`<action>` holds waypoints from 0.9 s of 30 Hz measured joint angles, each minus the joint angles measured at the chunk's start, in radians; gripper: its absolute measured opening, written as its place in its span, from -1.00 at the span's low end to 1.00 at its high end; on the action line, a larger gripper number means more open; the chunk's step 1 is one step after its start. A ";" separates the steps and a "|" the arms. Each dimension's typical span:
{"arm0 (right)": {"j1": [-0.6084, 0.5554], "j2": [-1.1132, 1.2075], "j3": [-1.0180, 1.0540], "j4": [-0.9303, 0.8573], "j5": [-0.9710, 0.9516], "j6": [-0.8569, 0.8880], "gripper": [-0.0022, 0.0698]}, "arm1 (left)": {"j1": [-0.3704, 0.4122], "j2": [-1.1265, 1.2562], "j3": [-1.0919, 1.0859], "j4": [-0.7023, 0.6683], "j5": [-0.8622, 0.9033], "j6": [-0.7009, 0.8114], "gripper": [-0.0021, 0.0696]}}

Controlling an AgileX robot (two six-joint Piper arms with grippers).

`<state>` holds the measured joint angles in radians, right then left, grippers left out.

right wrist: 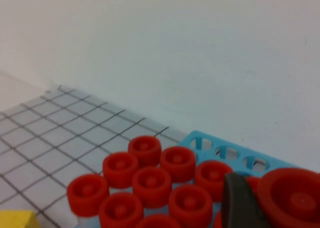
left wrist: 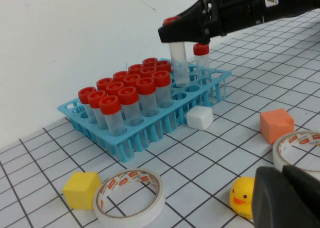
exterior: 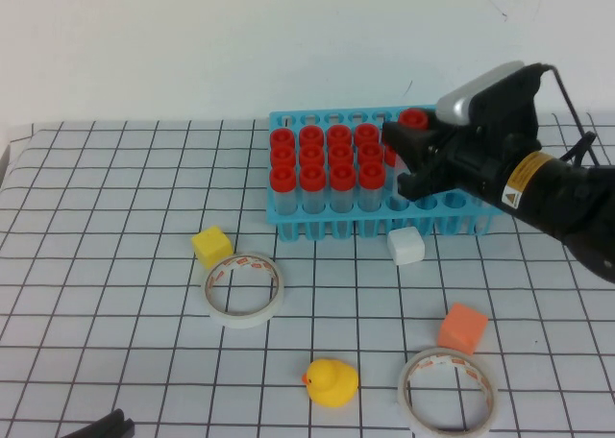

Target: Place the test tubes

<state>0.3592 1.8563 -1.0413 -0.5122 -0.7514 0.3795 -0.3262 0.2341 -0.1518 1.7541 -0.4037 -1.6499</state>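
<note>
High view: the right gripper [exterior: 404, 155] hangs over the right half of the blue rack [exterior: 288, 222] at the back of the gridded table [exterior: 96, 217], clenched on a red-capped test tube [exterior: 413, 118]. A block of capped tubes [exterior: 327, 159] fills the rack's left part. In front lie a white cube [exterior: 405, 245], a yellow cube [exterior: 212, 246] touching a tape roll [exterior: 244, 288], an orange cube [exterior: 462, 328] beside a second tape roll [exterior: 449, 390], and a rubber duck [exterior: 332, 381]. The left gripper [exterior: 101, 425] sits at the near left edge, closed and empty. Left wrist view: the right gripper [left wrist: 182, 34] grips the test tube [left wrist: 178, 65] just below its cap; the tube is upright, its lower end at the rack [left wrist: 150, 133] top, next to a lone tube [left wrist: 201, 58]. The left gripper [left wrist: 287, 198] fills the corner. Right wrist view: the held test tube's cap [right wrist: 292, 193] sits against a dark finger [right wrist: 240, 203], above the capped tubes [right wrist: 150, 180] and the rack [right wrist: 220, 148].
</note>
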 joint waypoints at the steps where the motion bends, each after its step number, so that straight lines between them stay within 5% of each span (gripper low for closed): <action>1: 0.000 0.008 0.000 -0.008 -0.002 0.000 -0.18 | 0.000 0.000 0.000 0.000 0.000 0.000 -0.95; 27: 0.000 0.121 -0.028 0.050 -0.072 -0.081 -0.18 | 0.000 0.000 0.000 0.002 -0.002 0.000 -0.95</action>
<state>0.3592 1.9771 -1.0690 -0.4626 -0.8230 0.2989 -0.3262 0.2341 -0.1518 1.7564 -0.4052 -1.6499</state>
